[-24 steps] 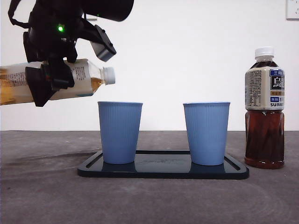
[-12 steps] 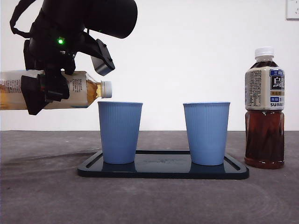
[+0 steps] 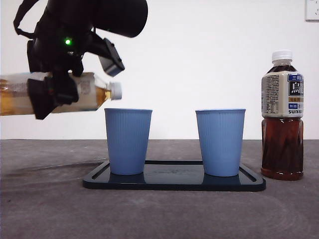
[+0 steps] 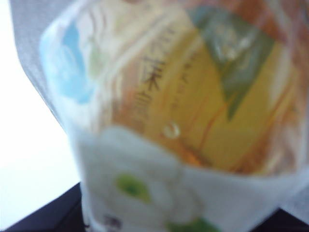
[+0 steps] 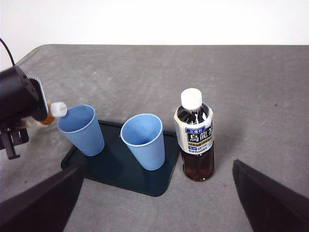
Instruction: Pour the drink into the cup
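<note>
My left gripper is shut on a pale tea bottle and holds it lying nearly level in the air. The bottle's white cap is on and points at the rim of the left blue cup, just above and left of it. In the left wrist view the bottle's label fills the picture, blurred. A second blue cup stands to the right on the same dark tray. My right gripper hangs open high above the table, back from both cups and facing them.
A full bottle of dark oolong tea stands upright with its cap on, on the table just right of the tray. The right wrist view shows it beside the tray. Grey tabletop lies around the tray.
The held bottle's cap end dropped from a slight upward tilt to about level near the left cup's rim, then rose a little. The cups and the dark bottle have not moved.
</note>
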Controlling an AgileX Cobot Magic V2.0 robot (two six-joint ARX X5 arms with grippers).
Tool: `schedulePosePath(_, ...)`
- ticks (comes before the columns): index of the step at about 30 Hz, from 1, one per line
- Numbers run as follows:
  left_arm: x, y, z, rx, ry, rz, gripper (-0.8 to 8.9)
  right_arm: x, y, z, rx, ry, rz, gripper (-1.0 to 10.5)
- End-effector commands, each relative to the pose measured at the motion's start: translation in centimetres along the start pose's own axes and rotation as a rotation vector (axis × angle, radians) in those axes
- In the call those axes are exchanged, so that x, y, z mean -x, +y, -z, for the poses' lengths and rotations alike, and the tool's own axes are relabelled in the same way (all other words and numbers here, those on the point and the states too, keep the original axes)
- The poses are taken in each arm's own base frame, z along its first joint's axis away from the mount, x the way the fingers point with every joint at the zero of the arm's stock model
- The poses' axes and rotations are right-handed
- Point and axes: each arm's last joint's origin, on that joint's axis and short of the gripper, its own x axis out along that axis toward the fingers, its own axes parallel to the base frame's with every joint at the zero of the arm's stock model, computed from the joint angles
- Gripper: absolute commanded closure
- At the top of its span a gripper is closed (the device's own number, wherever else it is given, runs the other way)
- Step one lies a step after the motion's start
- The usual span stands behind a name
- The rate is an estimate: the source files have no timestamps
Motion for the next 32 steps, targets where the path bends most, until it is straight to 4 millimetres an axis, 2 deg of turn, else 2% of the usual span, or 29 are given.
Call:
schedulePosePath(1,1.3,1.3,-0.8,0.115,-0.048,-0.042,5.66,0.4,0.1,-0.3,0.002,-0.017,-0.007,4.6)
schedulePosePath(7,3.5,3.5,-0.1,0.348,-0.144,0.016,5.66,0.4,0.1,-0.2,0.002,-0.003,-0.004,4.6)
schedulePosePath(12,5.6,6.0,1.8,0.620,-0.295,0.199,5.66,0.4,0.0,-0.2,0.002,0.001,0.004,4.6)
schedulePosePath(17,7.3,8.4,3.4,0.791,-0.473,0.289,5.66,0.4,0.0,-0.1,0.006,0.002,0.005,4.6)
schedulePosePath(20,7.7,9.2,4.3,0.874,-0.547,0.313,5.66,0.4,0.0,-0.1,0.021,0.002,0.004,4.6)
schedulePosePath(25,6.5,8.4,5.6,0.965,-0.628,0.327,5.66,0.4,0.0,-0.1,0.047,0.002,0.004,4.6)
schedulePosePath(32,2.2,4.6,6.4,1.063,-0.726,0.391,5.66,0.4,0.1,-0.2,0.073,0.003,-0.005,4.6)
